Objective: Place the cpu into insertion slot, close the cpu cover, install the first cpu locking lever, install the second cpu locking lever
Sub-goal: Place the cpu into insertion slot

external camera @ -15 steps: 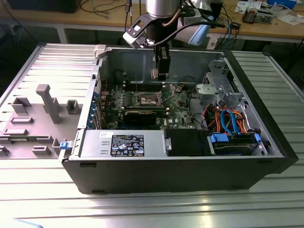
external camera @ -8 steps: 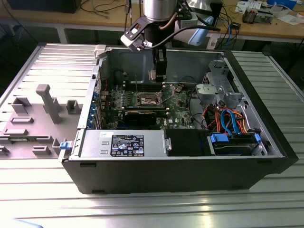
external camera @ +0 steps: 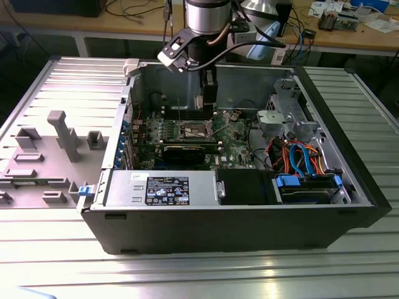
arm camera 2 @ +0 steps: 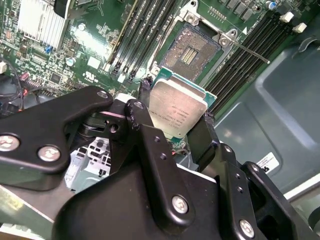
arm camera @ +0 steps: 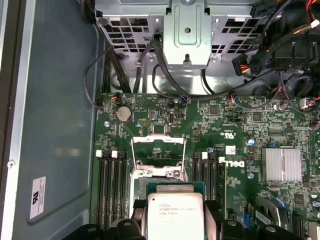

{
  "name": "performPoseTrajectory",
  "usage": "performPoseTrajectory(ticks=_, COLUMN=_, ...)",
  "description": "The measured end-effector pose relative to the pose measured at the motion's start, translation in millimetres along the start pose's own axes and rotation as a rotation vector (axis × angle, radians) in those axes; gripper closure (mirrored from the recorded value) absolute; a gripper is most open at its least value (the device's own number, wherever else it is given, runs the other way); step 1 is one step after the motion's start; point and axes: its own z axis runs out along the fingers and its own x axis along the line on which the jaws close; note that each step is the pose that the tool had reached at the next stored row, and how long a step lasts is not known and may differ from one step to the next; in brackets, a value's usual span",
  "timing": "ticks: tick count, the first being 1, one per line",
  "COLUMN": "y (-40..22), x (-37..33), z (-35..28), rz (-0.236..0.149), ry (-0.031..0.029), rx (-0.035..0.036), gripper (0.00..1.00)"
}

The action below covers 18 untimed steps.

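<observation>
My gripper is shut on the cpu, a flat square chip with a silver top and green edge, pinched between two black fingers. It hangs above the motherboard, close to the insertion slot, which lies uncovered with its dark pin field showing. In the first wrist view the cpu sits between the fingers, just short of the cpu cover, whose silver frame stands swung up. A thin locking lever juts out beside the slot. In the exterior view the gripper reaches into the open case above the slot.
Long memory slots flank the socket on both sides. A black graphics card lies in front of it. A finned heatsink, drive cage, cable bundles and the case walls hem in the board.
</observation>
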Motion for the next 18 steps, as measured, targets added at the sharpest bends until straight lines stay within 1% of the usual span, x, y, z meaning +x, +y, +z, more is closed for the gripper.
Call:
performPoseTrajectory(ticks=4, y=-0.7, x=0.4, z=5.7, rz=0.0, ry=-0.0001, rx=0.0001, gripper=0.45)
performPoseTrajectory(ticks=6, y=-1.2, x=0.8, z=11.6, rz=0.0, ry=0.0, rx=0.0001, gripper=0.45)
performPoseTrajectory(ticks=8, y=-1.6, x=1.2, z=14.9, rz=0.0, ry=0.0, rx=0.0, gripper=0.45)
performPoseTrajectory(ticks=10, y=-1.9, x=1.5, z=19.6, rz=0.0, ry=-0.0001, rx=0.0, gripper=0.45)
performPoseTrajectory(ticks=18, y=-3.0, x=1.9, z=31.7, rz=0.004, ry=-0.0003, rx=0.0, gripper=0.45)
